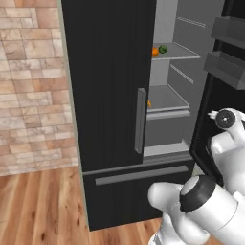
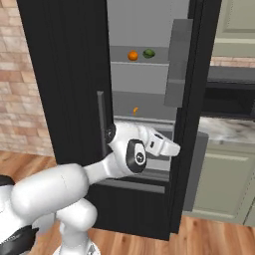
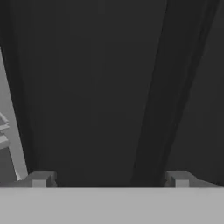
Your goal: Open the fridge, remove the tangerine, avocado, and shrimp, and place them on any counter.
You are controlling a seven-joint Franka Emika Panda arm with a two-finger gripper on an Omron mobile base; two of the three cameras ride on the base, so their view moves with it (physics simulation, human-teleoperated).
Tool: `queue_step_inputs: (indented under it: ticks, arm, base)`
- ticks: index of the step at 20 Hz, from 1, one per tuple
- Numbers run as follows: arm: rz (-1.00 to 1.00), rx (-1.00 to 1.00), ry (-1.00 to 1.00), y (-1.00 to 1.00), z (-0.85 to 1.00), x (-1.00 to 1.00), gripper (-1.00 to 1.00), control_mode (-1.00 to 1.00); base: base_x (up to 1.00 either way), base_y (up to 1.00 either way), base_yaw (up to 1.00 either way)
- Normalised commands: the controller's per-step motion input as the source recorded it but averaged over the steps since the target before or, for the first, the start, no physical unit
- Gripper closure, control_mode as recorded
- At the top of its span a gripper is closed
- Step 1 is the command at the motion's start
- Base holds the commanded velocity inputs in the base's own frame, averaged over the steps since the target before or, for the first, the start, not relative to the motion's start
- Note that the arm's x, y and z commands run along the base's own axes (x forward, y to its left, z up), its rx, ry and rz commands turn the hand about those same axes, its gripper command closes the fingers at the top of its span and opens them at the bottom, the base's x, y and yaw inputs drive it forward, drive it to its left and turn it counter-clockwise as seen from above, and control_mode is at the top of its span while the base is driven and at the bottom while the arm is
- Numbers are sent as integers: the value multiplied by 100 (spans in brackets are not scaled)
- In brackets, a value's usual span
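Note:
The black fridge (image 1: 110,72) stands with its left door shut and its right door (image 2: 191,74) swung open. On an upper shelf the orange tangerine (image 2: 132,56) sits just left of the dark green avocado (image 2: 148,53). Both also appear in the left base view, tangerine (image 1: 155,51) and avocado (image 1: 163,49). One shelf lower lies the small curved shrimp (image 2: 135,110), half hidden by the left door's edge in the left base view, shrimp (image 1: 149,103). My gripper (image 3: 110,179) is open and empty, low in front of the fridge and facing the open door's dark inner face.
The open door carries grey bins (image 1: 228,45) on its inner side. Right of the fridge is a marbled counter (image 2: 230,130) over sage-green cabinets (image 2: 224,179), with a black microwave (image 2: 229,99) above it. A brick wall (image 1: 28,86) stands to the left, over wood flooring.

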Motion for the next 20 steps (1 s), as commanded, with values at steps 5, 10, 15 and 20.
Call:
queue_step_inputs:
  ticks: [5, 10, 15, 20]
  arm:
    - [21, 9, 9, 96, 49, -63, -100, -100]
    - [29, 16, 23, 100, 72, -8, -100, -100]
    - [24, 18, 9, 98, 98, -4, -100, -100]
    - [19, 13, 7, 72, 100, -19, -100, -100]
  base:
    - [0, 0, 0]
    - [0, 0, 0]
    - [0, 0, 0]
    - [0, 0, 0]
